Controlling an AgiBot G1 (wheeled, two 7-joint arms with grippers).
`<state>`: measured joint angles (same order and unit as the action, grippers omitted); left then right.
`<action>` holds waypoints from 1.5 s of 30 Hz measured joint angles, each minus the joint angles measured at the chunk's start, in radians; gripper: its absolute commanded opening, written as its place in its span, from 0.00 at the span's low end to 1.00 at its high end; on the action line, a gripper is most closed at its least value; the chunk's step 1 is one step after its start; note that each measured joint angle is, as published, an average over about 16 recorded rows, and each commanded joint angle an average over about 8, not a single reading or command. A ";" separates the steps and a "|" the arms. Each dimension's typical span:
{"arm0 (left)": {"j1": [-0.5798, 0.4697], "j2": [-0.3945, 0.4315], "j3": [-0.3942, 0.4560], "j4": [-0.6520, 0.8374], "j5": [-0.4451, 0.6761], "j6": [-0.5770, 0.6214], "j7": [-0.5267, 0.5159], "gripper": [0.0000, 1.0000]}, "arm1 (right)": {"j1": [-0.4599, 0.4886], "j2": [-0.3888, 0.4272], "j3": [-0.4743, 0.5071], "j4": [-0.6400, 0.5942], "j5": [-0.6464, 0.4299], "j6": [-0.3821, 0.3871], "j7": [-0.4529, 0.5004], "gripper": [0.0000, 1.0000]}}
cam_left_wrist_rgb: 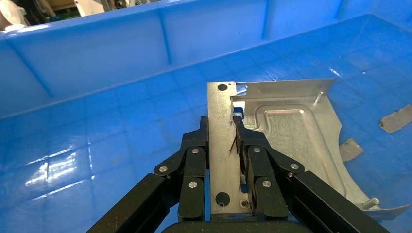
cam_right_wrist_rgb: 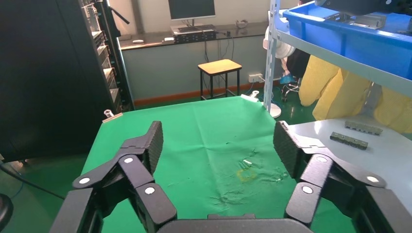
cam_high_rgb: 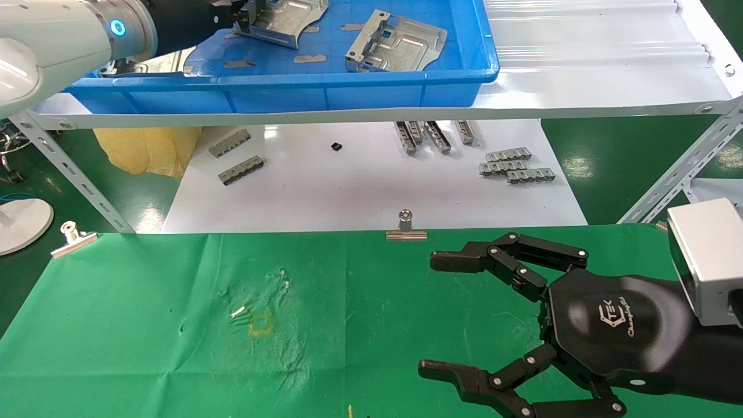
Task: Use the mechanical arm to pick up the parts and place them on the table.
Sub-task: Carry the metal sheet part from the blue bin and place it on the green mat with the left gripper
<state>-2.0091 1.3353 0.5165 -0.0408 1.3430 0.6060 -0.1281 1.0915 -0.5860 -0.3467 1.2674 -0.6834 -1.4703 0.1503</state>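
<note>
My left gripper reaches into the blue tray on the shelf and is shut on the edge flange of a silvery sheet-metal part. In the left wrist view the gripper clamps the flat flange of that part, one finger on each side. A second part lies in the tray to its right. My right gripper is open and empty, high over the green cloth table; the right wrist view shows its fingers spread over the cloth.
Small grey slotted bars lie on the white board under the shelf. Binder clips hold the cloth's far edge. Grey tape scraps lie in the tray. Angled shelf legs stand at both sides.
</note>
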 measured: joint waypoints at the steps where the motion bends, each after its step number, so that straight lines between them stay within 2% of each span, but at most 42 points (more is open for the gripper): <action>1: 0.000 -0.001 -0.002 -0.002 -0.003 0.002 0.003 0.00 | 0.000 0.000 0.000 0.000 0.000 0.000 0.000 1.00; 7: -0.007 -0.013 -0.018 -0.023 -0.027 0.037 0.035 0.00 | 0.000 0.000 0.000 0.000 0.000 0.000 0.000 1.00; 13: -0.017 -0.050 -0.038 -0.052 -0.061 0.146 0.096 0.00 | 0.000 0.000 0.000 0.000 0.000 0.000 0.000 1.00; 18: -0.016 -0.101 -0.057 -0.077 -0.093 0.302 0.168 0.00 | 0.000 0.000 0.000 0.000 0.000 0.000 0.000 1.00; 26: 0.004 -0.202 -0.078 -0.110 -0.137 0.620 0.300 0.00 | 0.000 0.000 0.000 0.000 0.000 0.000 0.000 1.00; 34: 0.043 -0.298 -0.071 -0.152 -0.160 0.888 0.416 0.00 | 0.000 0.000 -0.001 0.000 0.000 0.000 0.000 1.00; 39: 0.101 -0.365 -0.042 -0.235 -0.191 0.973 0.463 0.00 | 0.000 0.000 -0.001 0.000 0.000 0.000 0.000 1.00; 45: 0.202 -0.453 0.029 -0.387 -0.255 0.997 0.500 0.00 | 0.000 0.000 -0.001 0.000 0.000 0.000 0.000 1.00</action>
<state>-1.8071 0.8825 0.5451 -0.4278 1.0881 1.6032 0.3721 1.0917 -0.5857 -0.3474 1.2674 -0.6830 -1.4700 0.1499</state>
